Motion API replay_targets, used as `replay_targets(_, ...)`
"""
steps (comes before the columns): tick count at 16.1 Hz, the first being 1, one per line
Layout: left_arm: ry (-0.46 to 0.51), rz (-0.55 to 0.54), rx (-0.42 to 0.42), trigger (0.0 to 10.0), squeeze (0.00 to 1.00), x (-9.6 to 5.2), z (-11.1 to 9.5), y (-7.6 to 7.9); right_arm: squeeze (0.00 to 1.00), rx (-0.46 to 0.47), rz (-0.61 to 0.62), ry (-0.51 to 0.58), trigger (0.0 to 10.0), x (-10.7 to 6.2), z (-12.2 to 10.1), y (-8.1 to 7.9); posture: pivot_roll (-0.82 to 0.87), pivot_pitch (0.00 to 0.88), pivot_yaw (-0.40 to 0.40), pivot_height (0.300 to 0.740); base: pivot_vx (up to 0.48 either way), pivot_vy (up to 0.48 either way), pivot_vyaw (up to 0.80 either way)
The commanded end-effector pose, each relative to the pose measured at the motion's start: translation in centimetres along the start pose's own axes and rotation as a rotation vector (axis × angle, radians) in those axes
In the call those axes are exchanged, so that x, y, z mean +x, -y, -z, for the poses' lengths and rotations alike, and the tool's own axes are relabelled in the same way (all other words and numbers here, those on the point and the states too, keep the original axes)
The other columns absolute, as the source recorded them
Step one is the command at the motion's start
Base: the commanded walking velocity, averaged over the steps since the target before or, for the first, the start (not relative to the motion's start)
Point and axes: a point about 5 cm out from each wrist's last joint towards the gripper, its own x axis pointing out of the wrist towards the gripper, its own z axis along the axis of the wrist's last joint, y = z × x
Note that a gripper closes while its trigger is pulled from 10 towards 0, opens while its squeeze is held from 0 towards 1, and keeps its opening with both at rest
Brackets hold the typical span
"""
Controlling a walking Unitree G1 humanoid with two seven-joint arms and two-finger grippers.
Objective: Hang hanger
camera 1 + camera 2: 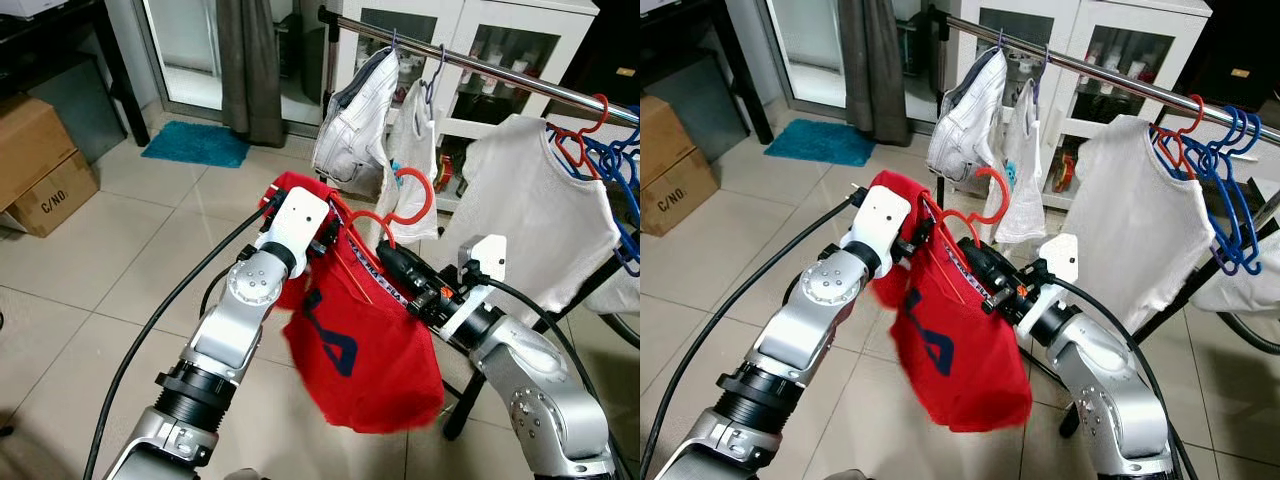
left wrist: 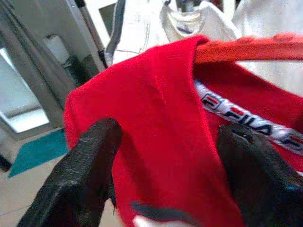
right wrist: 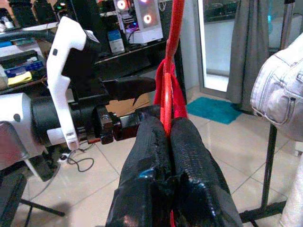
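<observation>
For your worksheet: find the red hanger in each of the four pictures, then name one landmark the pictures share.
Left eye view: red hanger, hook at centre, below the rail.
Right eye view, centre, above the red shirt.
Left wrist view, bar at the upper right.
Right wrist view, pinched in the right gripper.
Shared landmark: the teal mat.

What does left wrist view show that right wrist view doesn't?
Left wrist only: the red cotton T-shirt's white woven neck tape with lettering, and the left gripper's jaws standing apart on either side of the shirt's shoulder fabric.

Right wrist only: the right gripper's jaws pressed together on the red plastic hanger, the left arm's white wrist casing, and lit computer fans behind.

Both: the hanger, red fabric, the teal floor mat, the tiled floor.
</observation>
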Motion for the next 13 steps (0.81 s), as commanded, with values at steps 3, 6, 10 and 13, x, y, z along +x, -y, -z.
replay_targets(3, 0.017, -0.022, -0.003, 0.0, 0.0, 0.15, -0.28, -0.24, 0.0, -0.018, -0.003, 0.032, 10.0, -0.28, -0.74, 0.51, 0.0, 0.0, -0.057, 0.74, 0.0, 0.0, 0.0)
replay_targets(6, 0.02, -0.019, -0.012, 0.0, 0.0, 0.09, -0.28, 0.1, 0.0, -0.019, -0.011, 0.029, 10.0, -0.16, -0.74, 0.58, 0.0, 0.0, -0.057, 0.74, 0.0, 0.0, 0.0)
replay_targets(10, 0.013, -0.026, -0.024, 0.0, 0.0, 0.1, -0.14, 0.06, 0.0, -0.018, -0.024, 0.027, 10.0, -0.15, -0.68, 0.5, 0.01, 0.0, -0.056, 0.74, 0.0, 0.0, 0.0)
replay_targets(13, 0.014, -0.023, -0.028, 0.0, 0.0, 0.13, -0.2, 0.04, 0.0, -0.02, -0.022, 0.027, 10.0, -0.11, -0.67, 0.5, 0.01, 0.0, -0.053, 0.74, 0.0, 0.0, 0.0)
